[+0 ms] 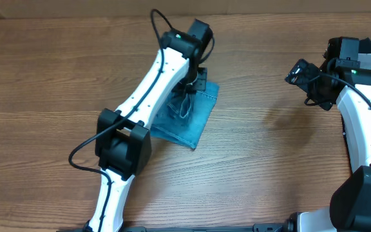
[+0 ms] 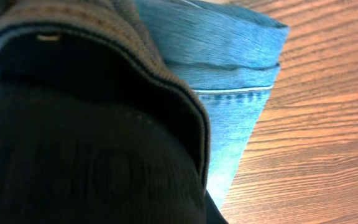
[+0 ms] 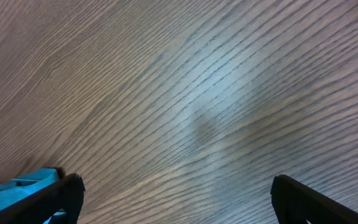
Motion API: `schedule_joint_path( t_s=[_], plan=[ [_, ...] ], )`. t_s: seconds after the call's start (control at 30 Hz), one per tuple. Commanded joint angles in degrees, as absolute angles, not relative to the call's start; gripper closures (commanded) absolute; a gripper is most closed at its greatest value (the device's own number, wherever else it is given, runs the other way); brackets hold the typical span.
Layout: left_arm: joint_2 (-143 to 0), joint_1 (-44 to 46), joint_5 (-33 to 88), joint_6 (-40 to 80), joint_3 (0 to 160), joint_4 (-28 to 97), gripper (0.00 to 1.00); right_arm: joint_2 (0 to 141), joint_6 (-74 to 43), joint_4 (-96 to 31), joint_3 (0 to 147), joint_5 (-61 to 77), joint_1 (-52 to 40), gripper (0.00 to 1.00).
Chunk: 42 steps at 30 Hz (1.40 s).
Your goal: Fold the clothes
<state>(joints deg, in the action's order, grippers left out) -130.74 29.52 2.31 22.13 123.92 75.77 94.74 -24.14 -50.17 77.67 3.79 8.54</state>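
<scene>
**A:** Where did the jeans lie, and what held them?

**B:** The jeans [image 1: 195,119] lay as a compact, folded bundle near the table's middle, beneath the left arm. The left gripper [image 1: 190,82] was closed, apparently pinching a raised pucker of denim at the bundle's far edge. Its wrist view was filled with seam and hem.

**A:** How was the step best done?

**B:** It looked like a final fold. The pinched edge should travel low and straight, land flush on the layer beneath, and be released only once flat. The right gripper [image 1: 299,72], its fingers wide apart and empty, hung well off to the right and could pin the bundle.

**A:** And the surface?

**B:** The table [image 1: 63,77] was smooth wood-grain, so the denim would probably slide. Nothing of the room showed.
</scene>
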Motion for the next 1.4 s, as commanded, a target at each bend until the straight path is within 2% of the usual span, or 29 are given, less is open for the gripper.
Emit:
schedule_joint_path(
  t_s=[0.0, 0.17, 0.23, 0.4, 0.5, 0.6, 0.7, 0.77, 0.83, 0.87, 0.9, 0.93, 1.0, 1.17, 1.2, 1.23, 1.37],
  plan=[
    [-132.0, 31.73, 4.47, 19.25, 124.97, 75.24, 0.87, 94.63, -24.01, -50.02, 78.02, 3.05, 8.38, 0.0],
    [-132.38, 32.47, 4.49, 19.27, 124.97, 75.13, 0.8, 94.63, -24.01, -50.02, 78.02, 3.05, 8.38, 0.0],
    [-132.77, 32.62, 4.56, 19.27, 124.97, 75.18, 0.64, 94.63, -24.01, -50.02, 78.02, 3.05, 8.38, 0.0],
    [-133.08, 32.67, 7.09, 19.2, 124.97, 75.09, 0.58, 94.63, -23.99, -50.02, 78.02, 3.05, 8.38, 0.0],
    [-133.08, 32.67, 10.81, 17.67, 124.97, 74.67, 0.7, 94.63, -24.01, -50.02, 78.02, 3.05, 8.38, 0.0],
    [-133.05, 32.69, 14.87, 15.29, 125.12, 74.52, 0.7, 94.63, -24.01, -50.02, 78.02, 3.05, 8.38, 0.0],
    [-132.99, 32.71, 22.61, 8.93, 126.21, 74.54, 0.76, 94.63, -24.01, -50.02, 78.02, 3.05, 8.38, 0.0],
    [-132.99, 32.8, 26.15, 5.82, 126.67, 74.52, 0.7, 94.63, -24.01, -50.02, 78.02, 3.05, 8.38, 0.0],
    [-132.99, 32.86, 28.95, 2.85, 126.69, 74.74, 0.55, 94.63, -23.99, -50.04, 78.02, 3.05, 8.38, 0.0],
    [-132.99, 32.91, 30.59, 1.67, 126.69, 75.0, 0.53, 94.63, -24.01, -50.02, 78.02, 3.05, 8.38, 0.0],
    [-132.99, 32.95, 31.97, 0.64, 126.69, 75.24, 0.55, 94.63, -23.99, -50.02, 78.02, 3.05, 8.38, 0.0],
    [-132.99, 33.01, 32.45, -0.14, 126.72, 75.48, 0.67, 94.63, -24.01, -50.02, 78.02, 3.05, 8.38, 0.0],
    [-132.51, 33.01, 32.42, -1.19, 127.39, 75.83, 0.75, 94.63, -24.01, -50.02, 78.02, 3.05, 8.38, 0.0],
    [-130.13, 31.94, 31.31, -4.34, 133.93, 78.61, 0.66, 94.63, -24.01, -50.02, 78.02, 3.05, 8.38, 0.0],
    [-129.21, 31.07, 27.07, -3.31, 137.32, 80.03, 0.57, 94.63, -23.99, -50.02, 78.02, 3.05, 8.38, 0.0],
    [-128.64, 30.37, 23.68, -1.87, 139.11, 80.93, 0.57, 94.63, -24.01, -50.02, 78.02, 3.05, 8.38, 0.0],
    [-127.81, 26.81, 15.4, 0.97, 142.58, 83.61, 0.72, 94.63, -24.01, -50.02, 78.02, 3.05, 8.38, 0.0]
  ],
)
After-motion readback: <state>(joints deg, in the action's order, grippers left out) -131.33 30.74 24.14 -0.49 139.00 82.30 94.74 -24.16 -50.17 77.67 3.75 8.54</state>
